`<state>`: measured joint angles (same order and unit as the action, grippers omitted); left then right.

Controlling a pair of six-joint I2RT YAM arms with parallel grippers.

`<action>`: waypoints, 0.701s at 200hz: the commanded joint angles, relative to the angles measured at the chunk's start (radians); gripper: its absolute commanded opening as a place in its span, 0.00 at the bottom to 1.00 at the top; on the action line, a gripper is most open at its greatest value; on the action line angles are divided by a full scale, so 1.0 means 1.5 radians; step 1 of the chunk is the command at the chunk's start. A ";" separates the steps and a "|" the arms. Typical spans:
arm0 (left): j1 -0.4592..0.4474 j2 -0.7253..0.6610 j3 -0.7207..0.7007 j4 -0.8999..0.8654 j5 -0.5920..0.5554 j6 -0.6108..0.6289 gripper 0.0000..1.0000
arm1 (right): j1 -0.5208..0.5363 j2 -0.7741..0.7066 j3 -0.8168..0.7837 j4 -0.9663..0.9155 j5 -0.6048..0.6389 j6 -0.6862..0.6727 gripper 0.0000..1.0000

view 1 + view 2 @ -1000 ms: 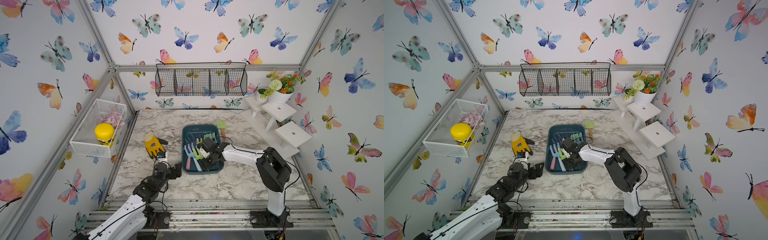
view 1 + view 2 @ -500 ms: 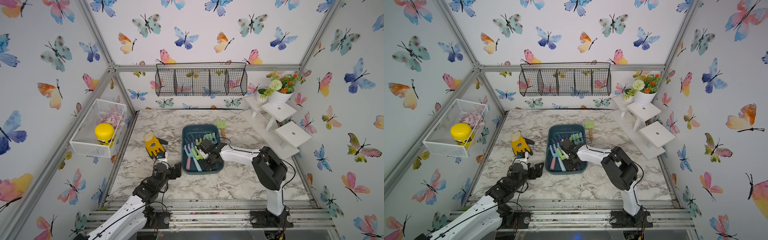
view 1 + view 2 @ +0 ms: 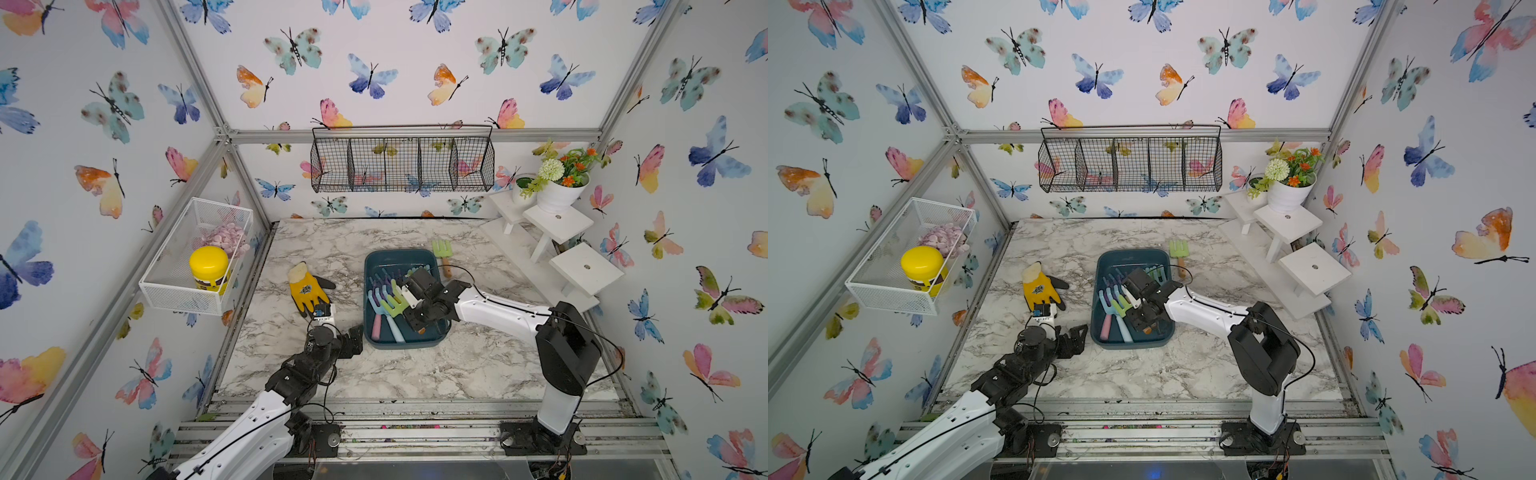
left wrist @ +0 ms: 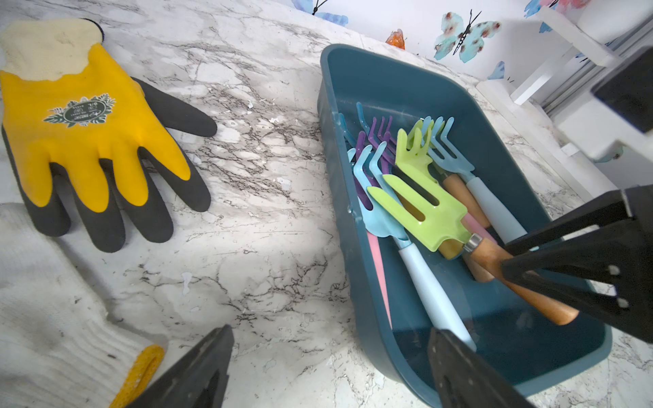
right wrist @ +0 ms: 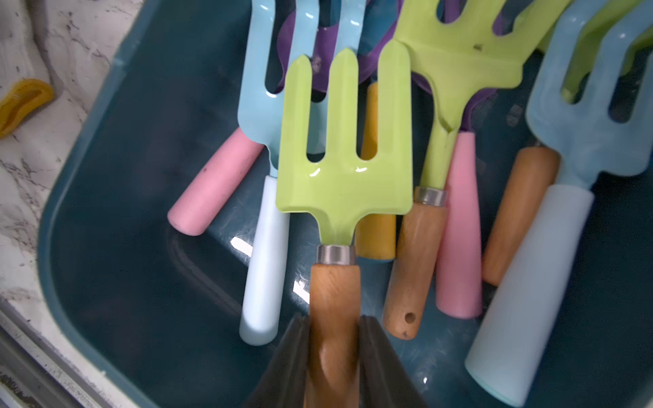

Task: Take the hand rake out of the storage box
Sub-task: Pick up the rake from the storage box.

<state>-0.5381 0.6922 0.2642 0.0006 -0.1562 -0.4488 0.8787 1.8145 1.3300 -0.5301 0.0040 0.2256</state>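
Tabletop (image 3: 415,374): grey-veined marble, with both arm bases at its near edge.
Left claw (image 4: 330,330): released, fingers spread wide with nothing between them. Low over the marble beside the near left corner of the storage box (image 3: 399,259), not touching it.
White knit cloth (image 4: 46,300): has a yellow loop and lies on the marble close to the left claw. Seen in the two wrist views only.
Right claw (image 5: 334,328): clenched on the wooden handle of the hand rake (image 5: 344,169). Reaches into the box from its right side, over the near half.
Hand rake: lime-green three-tine head, metal collar, wooden handle. Inside the storage box, head on top of the pile, tines toward the far end. Lifted clear or resting, cannot tell.
Storage box: dark teal tub, mid-table, long side running near to far.
Other rakes (image 4: 380,215): in the same box. Light blue, purple and a second green head; pink, pale blue, wooden and mustard handles. They overlap under and beside the held one.
Yellow glove (image 3: 306,289): dark fingertips, cream cuff. Flat on the marble left of the box, apart from it.
Green fork (image 3: 442,249): outside the box, on the marble just beside its far right corner.
White mesh basket (image 3: 183,291): on the left wall, holding a yellow-lidded jar (image 3: 209,266) and pale pink lumps.
White step stand (image 3: 586,268): far right, with a flower pot (image 3: 557,195) on an upper step.
Black wire basket (image 3: 403,164): hung on the back wall.
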 commanded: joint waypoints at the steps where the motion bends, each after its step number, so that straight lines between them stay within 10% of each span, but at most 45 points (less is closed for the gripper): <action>1: 0.003 -0.001 -0.004 0.010 -0.005 0.009 0.92 | 0.004 -0.014 -0.010 0.003 0.008 0.008 0.24; 140: 0.003 0.001 -0.005 0.012 -0.003 0.010 0.92 | 0.004 0.071 -0.037 0.028 0.009 -0.009 0.40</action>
<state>-0.5377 0.6918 0.2642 0.0021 -0.1562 -0.4484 0.8787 1.9133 1.2831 -0.4843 0.0048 0.2192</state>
